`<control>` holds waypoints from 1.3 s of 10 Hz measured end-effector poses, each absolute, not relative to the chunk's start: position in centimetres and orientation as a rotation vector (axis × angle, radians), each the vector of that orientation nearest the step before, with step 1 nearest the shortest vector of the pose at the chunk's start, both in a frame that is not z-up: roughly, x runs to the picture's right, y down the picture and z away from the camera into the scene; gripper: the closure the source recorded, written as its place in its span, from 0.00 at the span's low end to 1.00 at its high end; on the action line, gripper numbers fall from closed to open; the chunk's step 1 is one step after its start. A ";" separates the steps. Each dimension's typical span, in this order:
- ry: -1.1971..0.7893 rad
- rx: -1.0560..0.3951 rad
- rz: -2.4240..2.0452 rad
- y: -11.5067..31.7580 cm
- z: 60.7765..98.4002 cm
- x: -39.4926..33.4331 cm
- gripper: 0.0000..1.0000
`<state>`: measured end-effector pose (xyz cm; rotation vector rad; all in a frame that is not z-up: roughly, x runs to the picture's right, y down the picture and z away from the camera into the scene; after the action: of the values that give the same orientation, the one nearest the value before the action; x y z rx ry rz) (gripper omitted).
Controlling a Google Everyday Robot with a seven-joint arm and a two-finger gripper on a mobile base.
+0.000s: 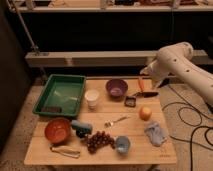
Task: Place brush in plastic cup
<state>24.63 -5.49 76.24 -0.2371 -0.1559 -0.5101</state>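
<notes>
The brush (134, 99) lies on the wooden table (45, 150) right of the purple bowl (116, 88), its dark head toward the front and its thin handle pointing right and back. The light-blue plastic cup (122, 144) stands upright near the table's front edge, right of centre, well apart from the brush. My gripper (144, 76) is at the end of the white arm (180, 62), well above the table's back right corner. It holds nothing that I can see.
A green tray (60, 95) is at the back left and a white cup (92, 98) beside it. A fork (116, 120), an orange fruit (145, 113), a blue cloth (155, 133), grapes (99, 141), a red bowl (57, 130) and tongs (65, 150) lie around. Cables (192, 120) run on the floor at right.
</notes>
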 end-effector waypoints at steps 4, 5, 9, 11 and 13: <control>-0.207 -0.349 -0.531 -3.2 81.2 25.6 0.36; -0.226 -0.378 -0.533 -2.4 83.0 25.4 0.36; -0.279 -0.470 -0.526 -0.4 87.7 23.9 0.36; -0.285 -0.500 -0.517 0.1 89.3 23.5 0.36; -0.292 -0.515 -0.510 0.9 90.9 23.3 0.36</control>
<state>23.26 0.86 90.86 -0.5146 -0.2923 -0.5100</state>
